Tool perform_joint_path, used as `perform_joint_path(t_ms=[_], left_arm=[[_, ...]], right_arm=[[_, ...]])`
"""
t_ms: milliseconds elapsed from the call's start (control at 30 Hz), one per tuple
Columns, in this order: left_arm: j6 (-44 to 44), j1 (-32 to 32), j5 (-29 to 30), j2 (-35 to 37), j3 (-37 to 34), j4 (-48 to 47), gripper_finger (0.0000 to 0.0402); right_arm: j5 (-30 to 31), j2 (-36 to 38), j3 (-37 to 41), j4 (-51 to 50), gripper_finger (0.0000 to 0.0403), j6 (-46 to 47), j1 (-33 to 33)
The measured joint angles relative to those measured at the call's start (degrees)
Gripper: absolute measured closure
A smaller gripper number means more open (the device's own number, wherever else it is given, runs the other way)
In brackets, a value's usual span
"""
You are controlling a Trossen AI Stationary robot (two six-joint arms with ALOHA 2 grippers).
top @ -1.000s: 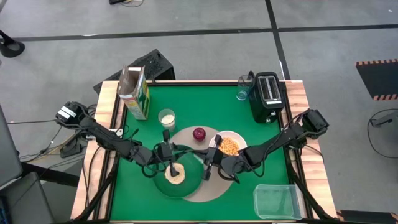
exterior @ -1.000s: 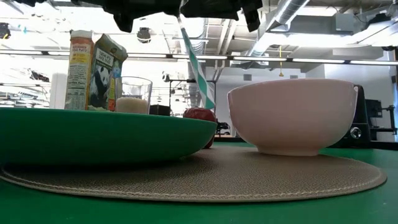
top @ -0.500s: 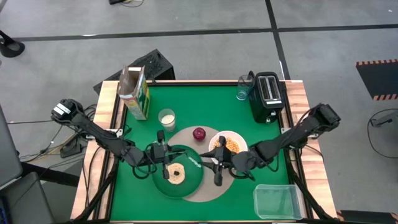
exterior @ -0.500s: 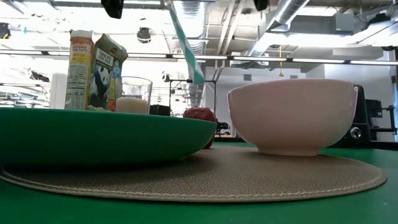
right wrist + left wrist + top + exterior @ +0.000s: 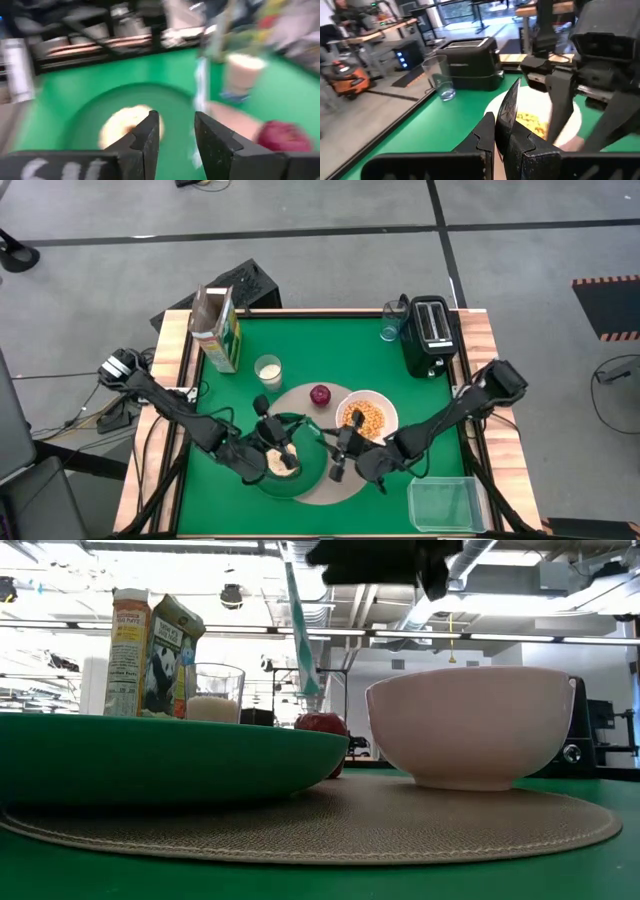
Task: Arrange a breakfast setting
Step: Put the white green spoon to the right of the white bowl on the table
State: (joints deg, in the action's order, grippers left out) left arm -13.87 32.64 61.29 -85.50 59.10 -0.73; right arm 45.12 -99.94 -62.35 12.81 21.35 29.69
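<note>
- Against the earlier frames, your left gripper (image 5: 281,452) is still over the dark green plate (image 5: 310,465); its fingers are pressed together, empty as far as you can see.
- Your right gripper (image 5: 340,461) still hangs at the plate's right rim, beside the white bowl (image 5: 368,416). Its fingers stand a little apart with nothing visibly between them; a second ago they were closed.
- The small pale bagel (image 5: 280,461) lies on the plate, where it lay before, partly covered by the left gripper.
- The bowl, on the right part of the round beige placemat (image 5: 300,395), holds yellow cereal.
- The red apple (image 5: 320,394) sits at the placemat's far edge, between plate and bowl, unmoved.
- The milk glass (image 5: 267,370) stands just beyond the placemat to the far left, with the green-yellow cereal box (image 5: 217,329) upright farther left; both unchanged.
- A black toaster (image 5: 430,335) and an empty glass (image 5: 390,328) stand at the far right corner.
- A clear container (image 5: 445,502) rests at the near right.
</note>
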Motion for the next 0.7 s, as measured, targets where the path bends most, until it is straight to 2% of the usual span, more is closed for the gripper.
perform_joint_path(t_ms=[133, 300, 433, 700], left_arm=[[-4.84, -0.08, 3.60, -2.82, 4.39, -6.41, 0.0401], [-10.79, -0.85, 7.53, -3.81, 7.89, -14.14, 0.0401], [-10.85, -1.93, 6.89, -3.79, 8.46, -14.20, 0.0401], [-10.82, -2.16, 6.62, -3.77, 8.72, -14.39, 0.0401]], right_arm=[[12.23, -3.98, -0.62, 4.61, 0.0266, -4.42, -0.22], [22.19, -8.52, -4.25, 11.35, 0.0270, -14.62, -0.19], [26.05, -11.60, -7.17, 13.69, 0.0271, -20.16, -0.63], [26.19, -13.05, -8.67, 14.11, 0.0271, -18.71, -2.92]])
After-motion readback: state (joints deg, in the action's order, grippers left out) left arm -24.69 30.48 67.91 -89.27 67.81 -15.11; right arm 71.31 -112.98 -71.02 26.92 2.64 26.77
